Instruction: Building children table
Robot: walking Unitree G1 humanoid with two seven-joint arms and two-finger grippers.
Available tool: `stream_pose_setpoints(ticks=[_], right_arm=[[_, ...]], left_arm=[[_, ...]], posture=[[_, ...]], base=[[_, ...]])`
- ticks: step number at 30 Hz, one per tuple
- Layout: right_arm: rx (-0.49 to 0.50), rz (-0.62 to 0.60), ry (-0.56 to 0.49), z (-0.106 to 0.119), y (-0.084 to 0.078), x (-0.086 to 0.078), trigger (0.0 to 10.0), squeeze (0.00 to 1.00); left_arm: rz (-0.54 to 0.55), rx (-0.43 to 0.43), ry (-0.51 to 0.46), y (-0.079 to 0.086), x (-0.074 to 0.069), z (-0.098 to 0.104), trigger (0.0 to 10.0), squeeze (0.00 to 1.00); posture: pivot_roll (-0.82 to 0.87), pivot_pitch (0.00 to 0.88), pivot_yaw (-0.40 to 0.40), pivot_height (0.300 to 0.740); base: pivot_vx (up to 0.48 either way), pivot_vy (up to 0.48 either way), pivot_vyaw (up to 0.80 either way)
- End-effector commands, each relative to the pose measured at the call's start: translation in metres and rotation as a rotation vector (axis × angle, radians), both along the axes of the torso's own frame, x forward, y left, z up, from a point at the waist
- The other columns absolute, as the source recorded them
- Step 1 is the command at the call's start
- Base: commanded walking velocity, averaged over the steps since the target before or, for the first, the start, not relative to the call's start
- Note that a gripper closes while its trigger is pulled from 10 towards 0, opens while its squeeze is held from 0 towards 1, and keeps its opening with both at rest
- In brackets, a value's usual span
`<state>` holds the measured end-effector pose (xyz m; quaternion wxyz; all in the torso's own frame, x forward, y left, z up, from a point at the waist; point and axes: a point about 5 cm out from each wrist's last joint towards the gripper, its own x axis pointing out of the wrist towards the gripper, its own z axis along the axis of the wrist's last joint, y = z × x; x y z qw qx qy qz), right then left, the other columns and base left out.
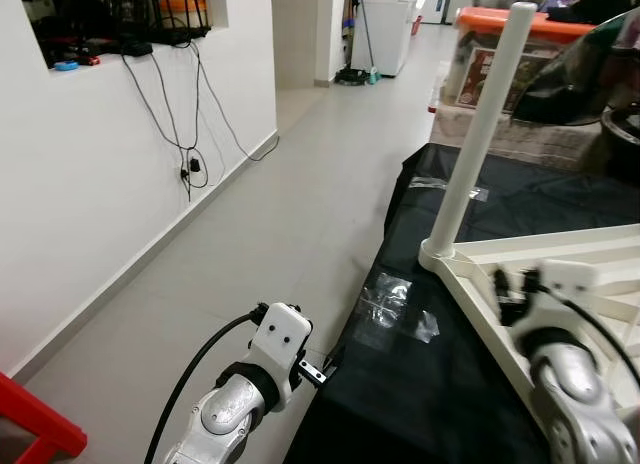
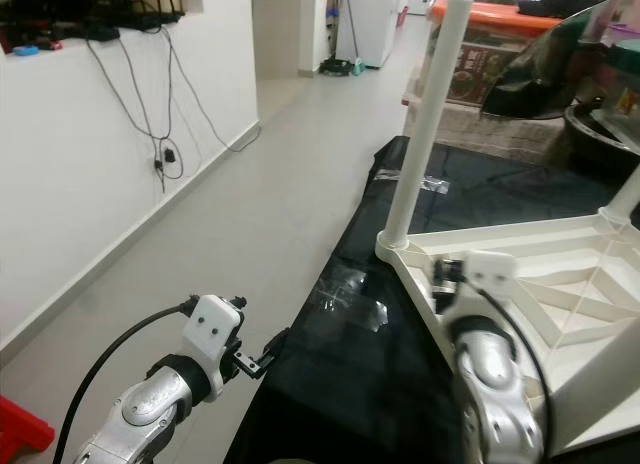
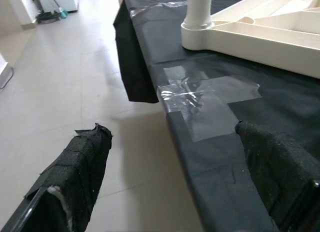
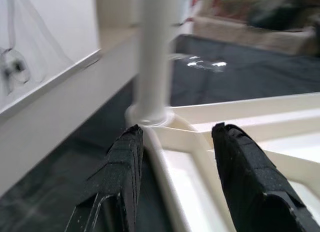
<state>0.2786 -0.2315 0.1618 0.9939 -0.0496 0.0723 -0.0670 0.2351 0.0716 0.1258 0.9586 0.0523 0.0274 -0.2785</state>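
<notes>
**Right claw over the upturned tabletop, left at the counter's edge, both open and empty**

Over the corner of the upside-down white children's tabletop (image 1: 560, 274), the right claw (image 4: 177, 157) hangs with its two black fingers (image 4: 122, 167) spread well apart, gripping nothing. Between them, in the right wrist view, runs the tabletop's raised rim, and just beyond the fingertips stands the white table leg (image 1: 478, 134), upright in its round socket at that corner. The silver right arm (image 1: 575, 384) reaches in over the ribbed underside of the tabletop.

The left claw (image 3: 170, 162) is lower and further left, at the edge of the counter (image 3: 250, 157). Its padded fingers (image 3: 82, 162) are wide open and empty; one sits over the black covering, the other out over the floor. Ahead of it lies a patch of clear tape (image 3: 205, 99) stuck across the black cloth at the counter's edge, and past that the tabletop corner with the foot of the leg.

The tabletop lies flat on the black-covered counter, underside up, with a second leg (image 2: 625, 199) showing at the right edge of the right eye view. Behind the counter stand a storage box with an orange lid (image 1: 500, 29) and a dark bag (image 1: 580, 74). To the left stretches a grey tiled floor (image 1: 270, 244) along a white wall (image 1: 90, 174) with black cables (image 1: 180, 114) hanging from a recess. A red object (image 1: 35, 424) shows at the lower left corner.
</notes>
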Motion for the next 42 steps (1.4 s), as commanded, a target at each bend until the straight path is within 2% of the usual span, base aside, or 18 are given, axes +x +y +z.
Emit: stream_pose_setpoints(ticks=[1, 4, 5, 6, 7, 10, 11, 12, 13, 14, 26, 28, 29, 30, 31, 37, 39, 42], right_arm=[[-0.030, 0.018, 0.080, 0.002, -0.008, 0.013, 10.0, 0.00], [-0.043, 0.027, 0.108, 0.002, -0.010, 0.018, 10.0, 0.00], [-0.064, 0.041, 0.141, 0.002, -0.014, 0.022, 10.0, 0.50], [-0.064, 0.041, 0.141, 0.002, -0.014, 0.022, 10.0, 0.50], [-0.084, 0.069, 0.199, -0.001, -0.018, 0.025, 10.0, 1.00], [-0.130, 0.128, 0.372, -0.016, -0.029, 0.026, 10.0, 1.00], [-0.130, 0.128, 0.372, -0.016, -0.029, 0.026, 10.0, 1.00], [-0.151, 0.152, 0.420, -0.021, -0.032, 0.025, 10.0, 0.68], [-0.162, 0.171, 0.459, -0.023, -0.033, 0.025, 10.0, 0.68], [-0.169, 0.179, 0.486, -0.024, -0.034, 0.025, 10.0, 0.00], [-0.108, 0.217, 0.668, -0.044, -0.047, 0.026, 10.0, 0.00], [-0.098, 0.245, 0.696, -0.045, -0.048, 0.025, 9.2, 0.00], [-0.096, 0.287, 0.732, -0.045, -0.050, 0.024, 4.4, 0.00], [-0.096, 0.287, 0.732, -0.045, -0.050, 0.024, 4.4, 0.00], [-0.097, 0.323, 0.762, -0.045, -0.051, 0.023, 0.0, 0.00], [-0.133, 0.413, 0.813, -0.041, -0.055, 0.024, 0.0, 0.00], [-0.170, 0.550, 0.814, -0.033, -0.049, 0.026, 0.0, 0.00], [-0.189, 0.631, 0.819, -0.028, -0.044, 0.026, 0.0, 0.00]], left_arm=[[-0.008, -0.007, 0.009, -0.002, -0.001, 0.002, 10.0, 0.00], [-0.012, -0.009, 0.010, -0.002, -0.002, 0.002, 10.0, 0.00], [-0.017, -0.011, 0.010, -0.003, -0.003, 0.003, 10.0, 0.00], [-0.017, -0.011, 0.010, -0.003, -0.003, 0.003, 10.0, 0.00], [-0.021, -0.011, 0.010, -0.004, -0.004, 0.003, 10.0, 0.00], [-0.026, -0.009, 0.027, -0.006, -0.009, 0.003, 10.0, 0.00], [-0.026, -0.009, 0.027, -0.006, -0.009, 0.003, 10.0, 0.00], [-0.026, -0.012, 0.032, -0.007, -0.010, 0.003, 10.0, 0.00], [-0.026, -0.014, 0.035, -0.007, -0.010, 0.003, 10.0, 0.00], [-0.027, -0.014, 0.037, -0.008, -0.011, 0.002, 10.0, 0.00], [-0.018, -0.014, 0.039, -0.008, -0.012, 0.003, 10.0, 0.00], [-0.017, -0.014, 0.041, -0.009, -0.012, 0.003, 10.0, 0.00], [-0.016, -0.015, 0.042, -0.009, -0.012, 0.003, 10.0, 0.00], [-0.016, -0.015, 0.042, -0.009, -0.012, 0.003, 10.0, 0.00], [-0.016, -0.016, 0.043, -0.009, -0.012, 0.003, 10.0, 0.00], [-0.014, -0.016, 0.042, -0.010, -0.011, 0.003, 10.0, 0.00], [-0.011, -0.015, 0.039, -0.010, -0.010, 0.003, 10.0, 0.00], [-0.009, -0.015, 0.037, -0.010, -0.010, 0.003, 10.0, 0.00]], posture=[[0.10, 0.000, -0.066, 0.740], [0.10, 0.000, -0.066, 0.740], [0.10, 0.000, -0.074, 0.740], [0.10, 0.000, -0.074, 0.740], [0.09, 0.000, -0.077, 0.740], [0.09, 0.000, -0.084, 0.740], [0.09, 0.000, -0.084, 0.740], [0.08, 0.000, -0.089, 0.740], [0.08, 0.000, -0.089, 0.740], [0.08, 0.000, -0.089, 0.740], [0.08, 0.000, -0.104, 0.740], [0.08, 0.000, -0.103, 0.740], [0.08, 0.000, -0.102, 0.740], [0.08, 0.000, -0.102, 0.740], [0.08, 0.000, -0.102, 0.740], [0.07, 0.000, -0.102, 0.740], [0.07, 0.000, -0.103, 0.740], [0.07, 0.000, -0.103, 0.740]], base=[[0.000, 0.000, 0.00], [0.000, 0.000, 0.00], [0.000, 0.000, 0.00], [0.000, 0.000, 0.00], [0.000, 0.000, 0.00], [0.000, 0.000, 0.00], [0.000, 0.000, 0.00], [0.000, 0.000, 0.00], [0.000, 0.000, 0.00], [0.000, 0.000, 0.00], [0.000, 0.000, 0.00], [0.000, 0.000, 0.00], [0.000, 0.000, 0.00], [0.000, 0.000, 0.00], [0.000, 0.000, 0.00], [0.000, 0.000, 0.00], [0.000, 0.000, 0.00], [0.000, 0.000, 0.00]])
